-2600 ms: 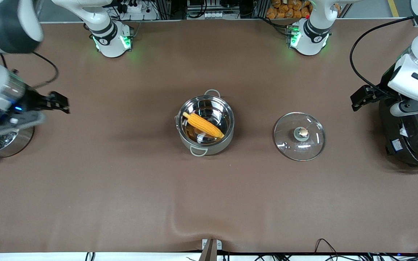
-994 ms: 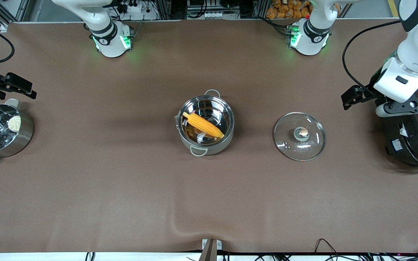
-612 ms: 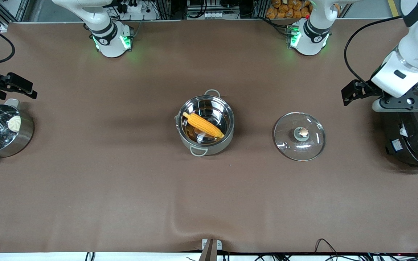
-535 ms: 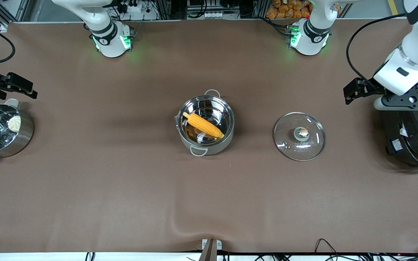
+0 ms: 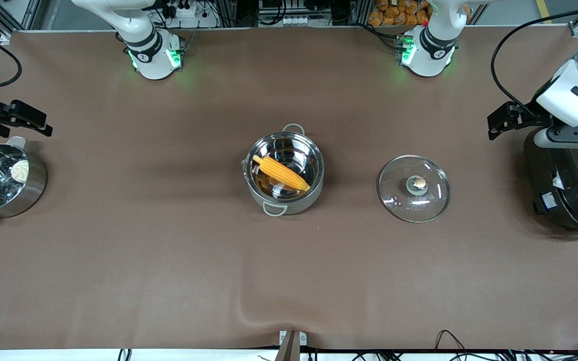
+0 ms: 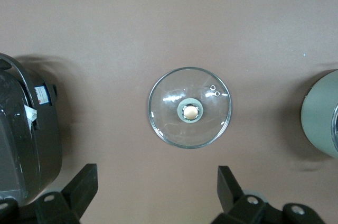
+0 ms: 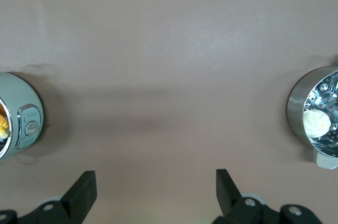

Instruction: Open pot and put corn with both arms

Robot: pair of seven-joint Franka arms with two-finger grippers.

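On the brown table (image 5: 168, 260), the large black cooker (image 5: 570, 190) sits at three o'clock. The open pot (image 5: 284, 173) stands at the centre, the corn (image 5: 281, 173) lying inside it. Its glass lid (image 5: 414, 188) rests flat beside it (knob up). The steamer pot (image 5: 3, 183) sits at nine o'clock and holds what looks like a white bun (image 5: 19, 170). The left pincer (image 5: 507, 120) hangs released and empty beside the cooker. The right pincer (image 5: 15, 118) hangs released and empty by the steamer.

The left arm (image 5: 432, 35) rises from its green-lit base, and its white forearm comes back into the front view at the left arm's end of the table. The left gripper (image 6: 156, 192) hangs up in the air over bare tabletop — its two black fingers (image 6: 82, 184) stand wide apart with nothing between them.

The right arm (image 5: 143, 42) rises from its own lit base. The right gripper (image 7: 156, 192) hangs high at the right arm's end of the table — fingers (image 7: 84, 189) spread wide, holding nothing.
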